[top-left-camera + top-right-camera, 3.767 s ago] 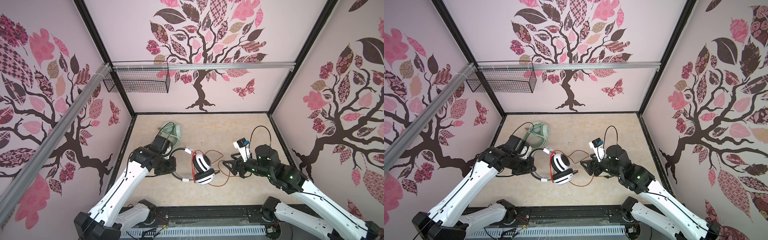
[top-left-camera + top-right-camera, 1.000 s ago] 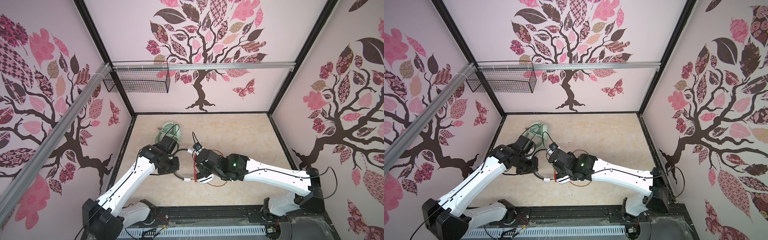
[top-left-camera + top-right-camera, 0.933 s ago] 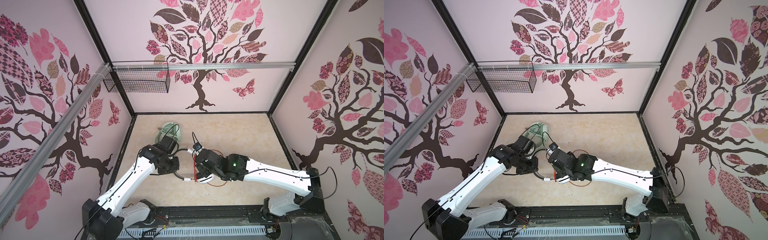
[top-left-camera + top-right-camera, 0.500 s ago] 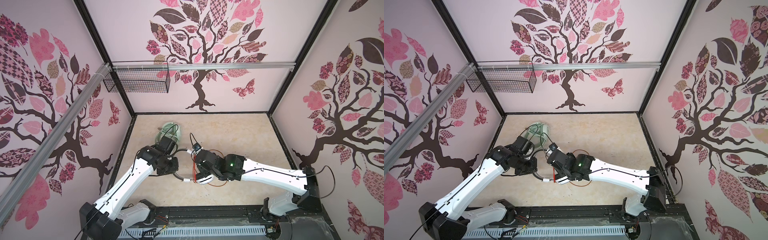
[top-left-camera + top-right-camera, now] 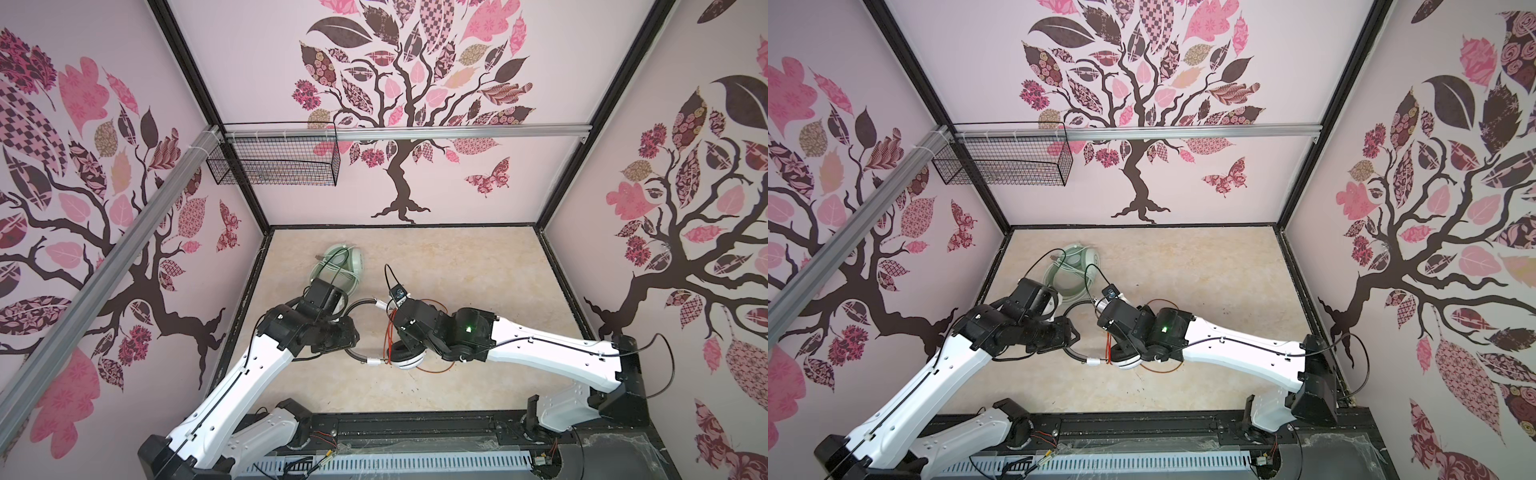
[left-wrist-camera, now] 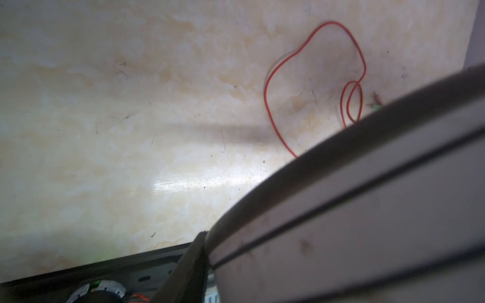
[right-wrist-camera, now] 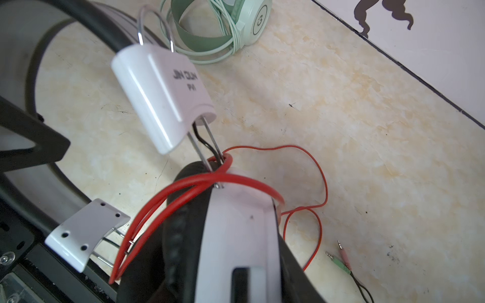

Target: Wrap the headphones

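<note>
The white-and-black headphones point(image 5: 405, 360) lie mid-floor, the black headband point(image 5: 358, 306) arching left. Its orange-red cable point(image 7: 324, 183) loops over the white ear cup point(image 7: 236, 223) and trails onto the floor. My right gripper point(image 5: 406, 347) reaches across the middle and is shut on that ear cup. My left gripper point(image 5: 351, 336) sits at the headband's left side, open. In the left wrist view the band point(image 6: 367, 210) lies against the one finger point(image 6: 189, 267) that shows. The mint-green headphones point(image 5: 338, 266) rest behind, cable coiled on them.
Green and pink jack plugs point(image 7: 341, 259) lie on the marble floor beside the red loop. A wire basket point(image 5: 274, 160) hangs on the back wall under an aluminium rail point(image 5: 415, 133). Black frame edges point(image 5: 415, 424) and patterned walls close the floor in.
The right arm has swung left across the floor and closed on the ear cup. The left gripper, clamped on the headband a moment ago, has opened its jaws.
</note>
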Controlling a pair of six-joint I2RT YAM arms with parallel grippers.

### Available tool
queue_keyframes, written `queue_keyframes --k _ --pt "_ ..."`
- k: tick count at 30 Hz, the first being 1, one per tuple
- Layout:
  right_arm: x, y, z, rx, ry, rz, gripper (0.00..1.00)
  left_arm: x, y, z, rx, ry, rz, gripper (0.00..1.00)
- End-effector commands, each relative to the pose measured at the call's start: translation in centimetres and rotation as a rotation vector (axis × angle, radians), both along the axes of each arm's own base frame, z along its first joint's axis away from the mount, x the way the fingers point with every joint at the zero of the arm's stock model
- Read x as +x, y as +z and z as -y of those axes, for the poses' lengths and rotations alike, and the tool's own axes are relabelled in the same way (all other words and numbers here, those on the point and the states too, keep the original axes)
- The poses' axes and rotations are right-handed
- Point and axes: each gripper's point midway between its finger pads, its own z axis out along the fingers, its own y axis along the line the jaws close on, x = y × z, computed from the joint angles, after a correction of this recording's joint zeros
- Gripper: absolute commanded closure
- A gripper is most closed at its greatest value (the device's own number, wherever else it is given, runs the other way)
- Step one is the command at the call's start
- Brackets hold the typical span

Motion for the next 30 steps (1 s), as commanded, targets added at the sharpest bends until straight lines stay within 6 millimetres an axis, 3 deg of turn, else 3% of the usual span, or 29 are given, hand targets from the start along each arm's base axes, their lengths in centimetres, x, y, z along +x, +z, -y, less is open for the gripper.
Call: queue_keyframes --k 1,11,17,20,30 --pt "0.2 4.0 -0.6 0.123 -0.004 0.029 0.98 0.2 0.6 0.8 -0.047 0.001 0.042 0.43" --pt "1.7 5.3 -0.1 0.164 -0.033 0.031 0.98 -0.9 -1.2 0.8 -0.012 0.020 0.005 0.45" --pt "3.2 5.7 0.7 0.181 -0.109 0.029 0.98 -1.0 -1.0 1.7 -0.035 0.024 0.007 0.46" --pt "4.2 6.0 1.4 0.199 -0.163 0.023 0.98 -0.8 -1.1 1.7 -0.004 0.037 0.031 0.46" --pt "4.4 6.6 0.4 0.237 -0.163 -0.004 0.98 0.6 -2.5 1.5 0.046 0.102 0.037 0.51"
